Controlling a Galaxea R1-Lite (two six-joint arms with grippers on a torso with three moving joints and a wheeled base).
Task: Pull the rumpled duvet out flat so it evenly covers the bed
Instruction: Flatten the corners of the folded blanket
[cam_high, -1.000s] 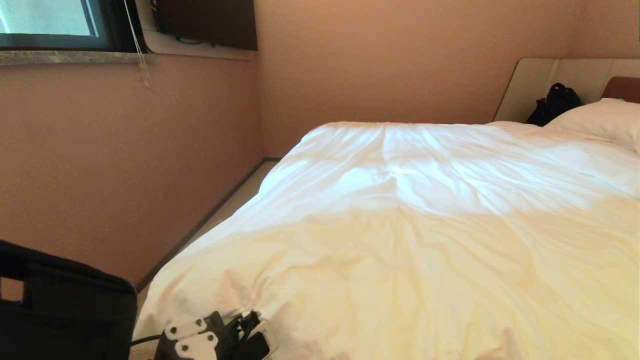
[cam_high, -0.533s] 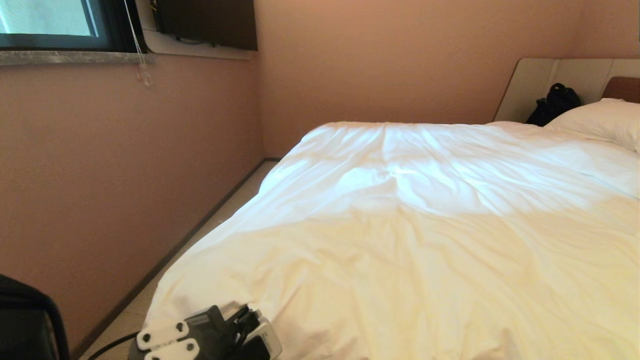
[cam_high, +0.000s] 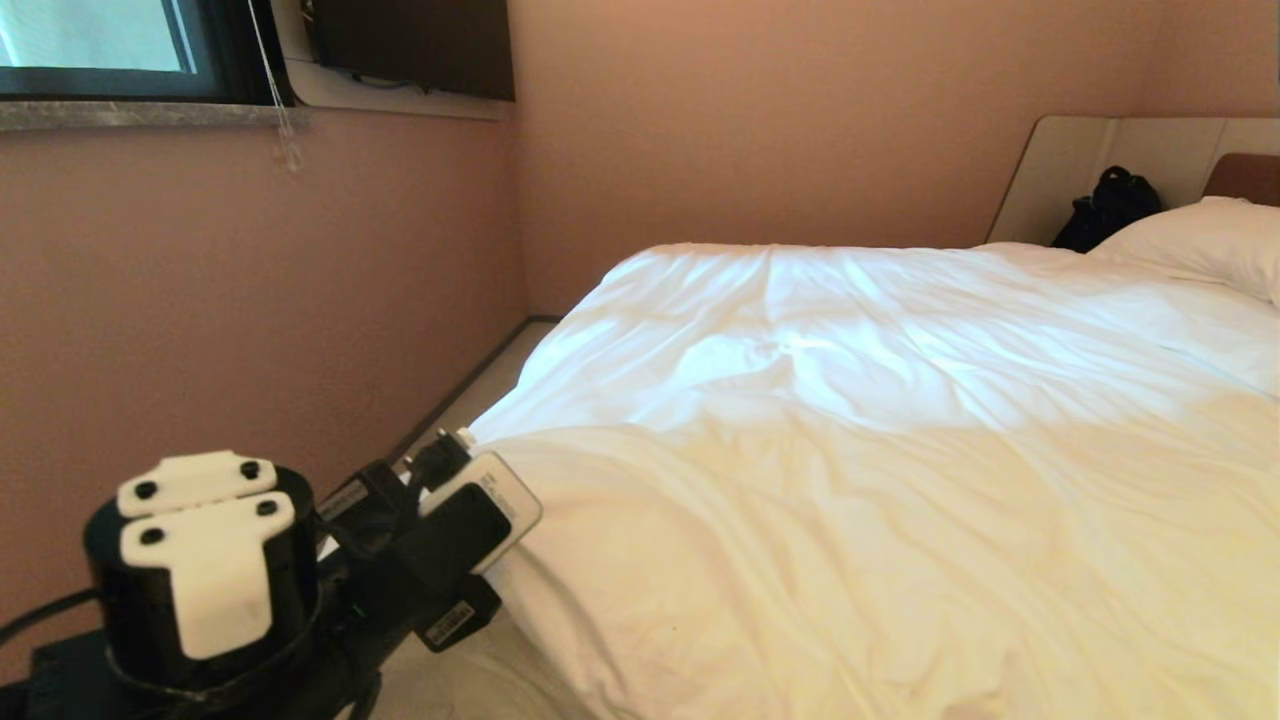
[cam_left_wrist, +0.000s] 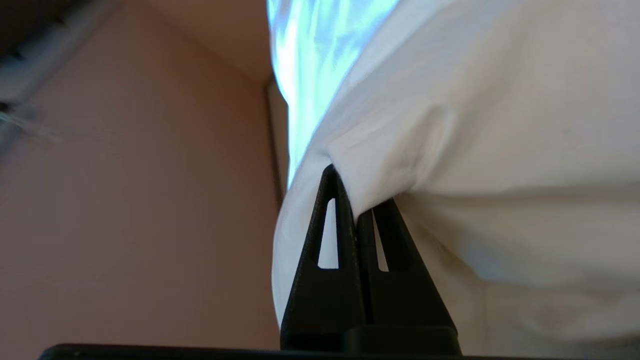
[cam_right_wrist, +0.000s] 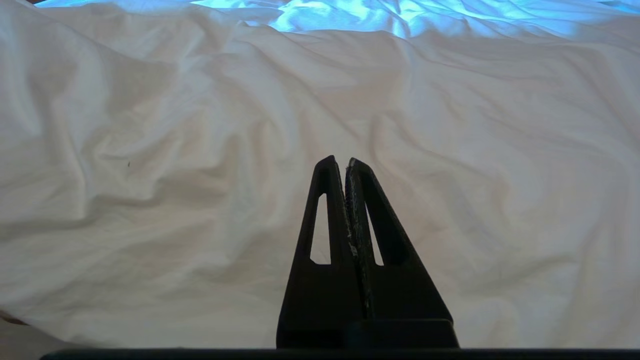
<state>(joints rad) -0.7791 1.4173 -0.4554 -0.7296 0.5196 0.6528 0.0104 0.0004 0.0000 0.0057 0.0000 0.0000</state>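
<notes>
The white duvet (cam_high: 850, 450) lies creased over most of the bed, whose brown headboard (cam_high: 1245, 175) shows at the far right. My left arm (cam_high: 200, 570) reaches up from the lower left to the duvet's near left corner. In the left wrist view the left gripper (cam_left_wrist: 356, 202) is shut on a fold of the duvet (cam_left_wrist: 475, 125), holding that corner raised. A strip of mattress sheet (cam_high: 460, 685) shows beneath it. My right gripper (cam_right_wrist: 345, 161) is shut with nothing in it, low over the duvet (cam_right_wrist: 200, 150); it is outside the head view.
A pink wall (cam_high: 250, 300) runs close along the bed's left side, leaving a narrow floor strip (cam_high: 470, 385). A pillow (cam_high: 1210, 240) and a black bag (cam_high: 1105, 210) sit at the headboard end. A window (cam_high: 90, 40) is at the upper left.
My left arm has risen, lifting the duvet's near left corner off the bed. The mattress sheet under it now shows. The right gripper's state is unchanged.
</notes>
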